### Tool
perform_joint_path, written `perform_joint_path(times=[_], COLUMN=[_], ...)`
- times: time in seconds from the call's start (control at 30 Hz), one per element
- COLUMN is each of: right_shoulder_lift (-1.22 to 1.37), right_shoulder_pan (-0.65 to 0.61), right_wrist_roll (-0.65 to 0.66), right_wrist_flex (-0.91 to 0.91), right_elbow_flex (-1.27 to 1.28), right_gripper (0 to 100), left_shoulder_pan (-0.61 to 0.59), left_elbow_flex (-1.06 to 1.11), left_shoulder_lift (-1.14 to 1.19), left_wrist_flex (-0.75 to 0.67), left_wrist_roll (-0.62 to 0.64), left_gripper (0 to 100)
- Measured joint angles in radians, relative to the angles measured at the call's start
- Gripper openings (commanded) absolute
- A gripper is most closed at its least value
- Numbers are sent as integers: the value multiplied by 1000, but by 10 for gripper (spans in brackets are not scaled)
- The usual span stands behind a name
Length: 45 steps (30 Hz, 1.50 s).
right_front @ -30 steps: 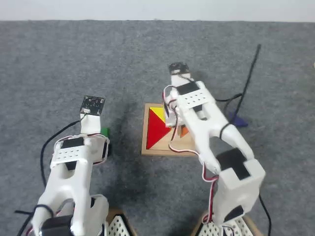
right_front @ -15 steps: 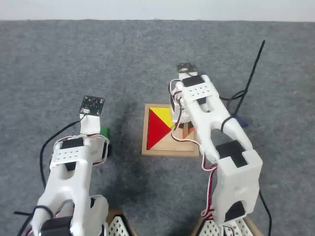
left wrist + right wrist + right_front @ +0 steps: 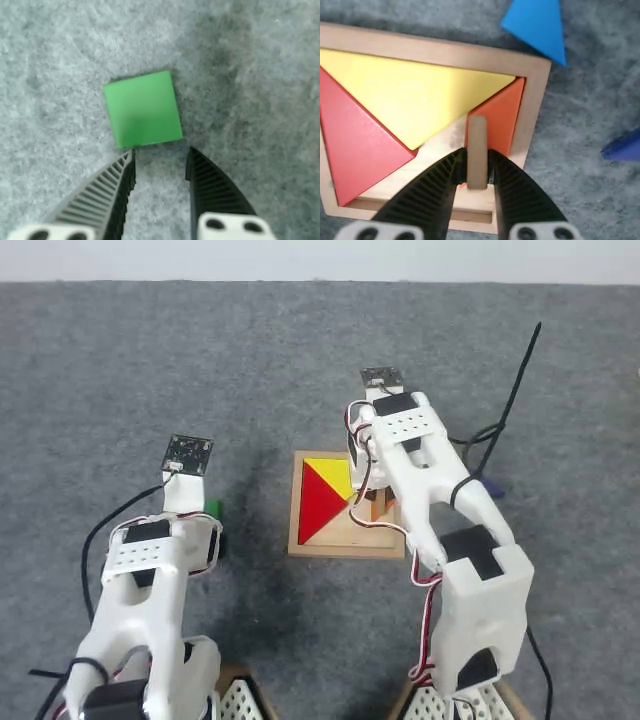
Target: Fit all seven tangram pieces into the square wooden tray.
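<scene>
Right gripper (image 3: 478, 156): closed on a thin piece (image 3: 478, 131), pinched across its two flat faces. The piece stands on edge with its tan rim toward the wrist camera. You can't read its face colour from here.

- Directly under the jaws is the orange piece.
- The orange parallelogram runs beneath the held piece, flat in a tray corner.
- The yellow triangle (image 3: 415, 90) is just ahead of the fingertips, with the red triangle (image 3: 360, 147) against its left side. Both lie flat.
- Past the rim, well ahead, a blue triangle (image 3: 540, 27) lies on the mat (image 3: 590, 100). A dark blue piece (image 3: 624, 146) lies off to the orange side, partly cut off.

Left gripper (image 3: 160, 161): open and empty, low over the mat. The green square (image 3: 142, 107) lies flat just ahead of the fingertips, apart from both.

Handling, as a judgement:
- The pieces look like light, stiff painted wood with smooth faces, so expect them to slip.
- A piece held on edge will likely pivot in the pads if you grip off centre. It has to tip flat before it can seat.
- Take the green square across two opposite sides, at mid-side. The soft mat should let the tips bite under its edge.
- The fit beside the orange parallelogram looks tight.
</scene>
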Motion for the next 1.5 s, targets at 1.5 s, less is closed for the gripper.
perform_joint_path(times=[1.5], right_shoulder_lift=[146], right_shoulder_pan=[-120], right_wrist_roll=[2], right_wrist_flex=[9], right_elbow_flex=[-218], right_gripper=[202], left_shoulder_pan=[0], left_elbow_flex=[0], left_shoulder_lift=[0], left_wrist_flex=[0], left_wrist_roll=[0], left_gripper=[171])
